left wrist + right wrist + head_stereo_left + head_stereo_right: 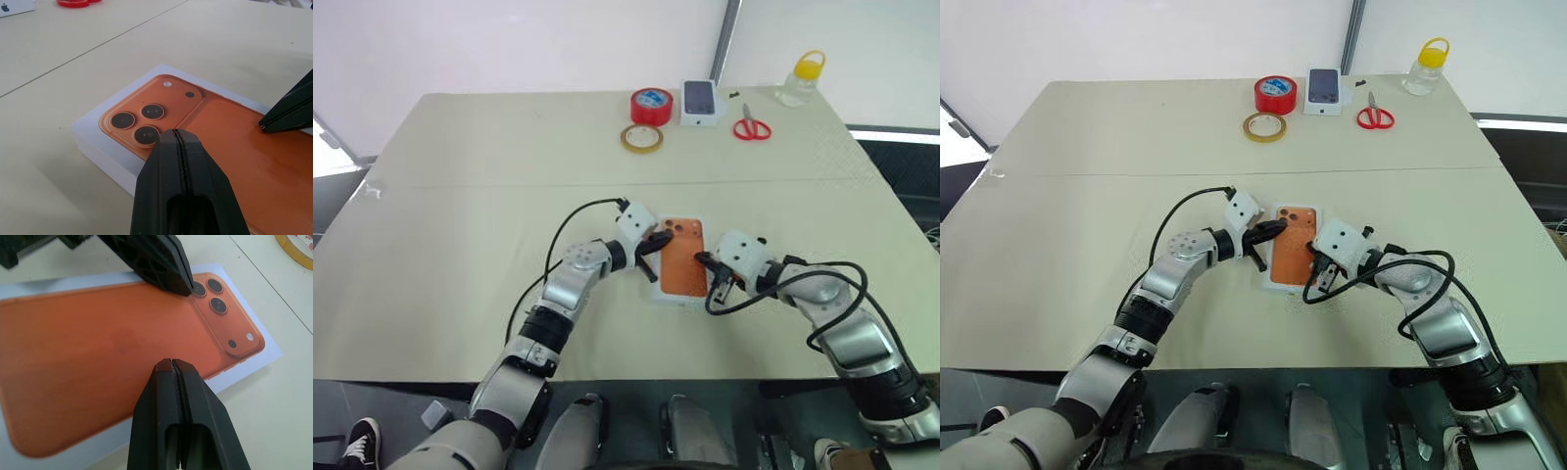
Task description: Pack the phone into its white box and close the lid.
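Observation:
The white box (105, 159) lies closed at the middle of the table. Its lid (683, 262), printed with an orange phone, faces up. The phone itself is hidden. My left gripper (174, 131) is shut, its tip over the printed camera cluster at the lid's far left corner. My right gripper (172, 361) is shut too, its tip over the lid's right long edge. In the right wrist view the left gripper's fingers (166, 264) reach in to the camera print. Whether either tip touches the lid, I cannot tell. Neither gripper holds anything.
At the table's far edge lie a red tape roll (651, 105), a tan tape ring (641, 138), a small white box picturing a dark phone (700, 102), red scissors (752, 127) and a clear jar with a yellow lid (801, 78). Black cables loop off both wrists.

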Tool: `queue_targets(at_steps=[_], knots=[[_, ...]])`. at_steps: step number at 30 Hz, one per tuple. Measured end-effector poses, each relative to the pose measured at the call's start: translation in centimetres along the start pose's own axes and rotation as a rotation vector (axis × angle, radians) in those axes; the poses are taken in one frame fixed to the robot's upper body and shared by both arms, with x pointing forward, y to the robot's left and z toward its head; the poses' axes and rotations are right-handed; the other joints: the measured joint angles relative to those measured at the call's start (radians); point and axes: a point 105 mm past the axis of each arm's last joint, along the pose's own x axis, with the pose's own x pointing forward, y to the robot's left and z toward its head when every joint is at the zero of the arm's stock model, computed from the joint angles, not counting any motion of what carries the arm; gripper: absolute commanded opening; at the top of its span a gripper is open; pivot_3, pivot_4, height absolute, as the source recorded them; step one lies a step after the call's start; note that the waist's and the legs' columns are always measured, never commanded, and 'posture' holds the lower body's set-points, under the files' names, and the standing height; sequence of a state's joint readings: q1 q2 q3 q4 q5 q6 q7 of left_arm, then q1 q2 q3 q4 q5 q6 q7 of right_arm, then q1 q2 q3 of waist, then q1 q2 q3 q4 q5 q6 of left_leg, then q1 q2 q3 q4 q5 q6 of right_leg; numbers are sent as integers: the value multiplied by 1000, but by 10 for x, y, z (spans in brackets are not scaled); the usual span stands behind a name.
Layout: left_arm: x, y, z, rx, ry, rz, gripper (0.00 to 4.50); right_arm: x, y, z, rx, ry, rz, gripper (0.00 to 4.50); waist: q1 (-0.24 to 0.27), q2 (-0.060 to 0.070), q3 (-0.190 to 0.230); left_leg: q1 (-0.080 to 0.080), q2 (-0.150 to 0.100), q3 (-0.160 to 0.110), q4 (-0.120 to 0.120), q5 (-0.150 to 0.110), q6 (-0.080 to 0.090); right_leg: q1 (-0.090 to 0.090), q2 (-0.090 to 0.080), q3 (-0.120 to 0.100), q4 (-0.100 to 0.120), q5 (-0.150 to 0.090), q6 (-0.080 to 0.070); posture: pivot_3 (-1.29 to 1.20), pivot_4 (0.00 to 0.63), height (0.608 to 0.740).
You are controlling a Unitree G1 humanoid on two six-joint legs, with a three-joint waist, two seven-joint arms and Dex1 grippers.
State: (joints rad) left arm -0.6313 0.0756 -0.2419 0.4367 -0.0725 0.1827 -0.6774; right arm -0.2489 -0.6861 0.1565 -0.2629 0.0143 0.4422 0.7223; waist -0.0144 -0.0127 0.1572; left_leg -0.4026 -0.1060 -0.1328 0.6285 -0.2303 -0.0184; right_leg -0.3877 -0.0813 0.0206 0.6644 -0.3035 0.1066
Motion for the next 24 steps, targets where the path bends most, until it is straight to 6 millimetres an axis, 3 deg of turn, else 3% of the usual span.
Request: queue_targets(at_steps=[3, 7, 10, 14, 18, 24], knots=[[-6, 1, -1, -63, -9, -17, 766, 2, -2, 3, 167, -32, 9, 776, -2, -1, -1, 0, 0, 0, 0, 0, 0, 0, 0, 1, 0, 0, 0, 0, 150, 740], [-22, 7, -5, -121, -24, -12, 2812, 3, -1, 9, 270, -71, 64, 2835, -1, -1, -1, -2, 0, 0, 1, 0, 0, -3, 0, 1, 1, 0, 0, 0, 150, 740], [-53, 26, -12, -118, -9, 50, 4318, -4, -11, 17, 278, -126, 69, 4359, -3, -1, 0, -5, 0, 0, 0, 0, 0, -6, 0, 2, 1, 0, 0, 0, 150, 740], [-110, 57, -7, -115, -34, 158, 4415, -15, -26, 19, 277, -162, 61, 4439, -1, 0, 1, -5, 0, 0, 0, 0, 0, -7, -1, 2, 1, 0, 0, 0, 150, 740], [-178, 80, -25, -140, 17, 293, 4415, -29, -36, 15, 281, -192, 68, 4439, 1, 0, 2, -5, 0, 0, 0, 0, 0, -7, -1, 2, 1, 0, -1, 0, 150, 740], [-229, 82, -23, -104, 45, 375, 4415, -40, -41, 6, 237, -209, 81, 4439, 4, 1, 2, -6, -1, 0, -1, -2, 2, -6, -3, 2, -1, 0, -1, 0, 150, 740]])
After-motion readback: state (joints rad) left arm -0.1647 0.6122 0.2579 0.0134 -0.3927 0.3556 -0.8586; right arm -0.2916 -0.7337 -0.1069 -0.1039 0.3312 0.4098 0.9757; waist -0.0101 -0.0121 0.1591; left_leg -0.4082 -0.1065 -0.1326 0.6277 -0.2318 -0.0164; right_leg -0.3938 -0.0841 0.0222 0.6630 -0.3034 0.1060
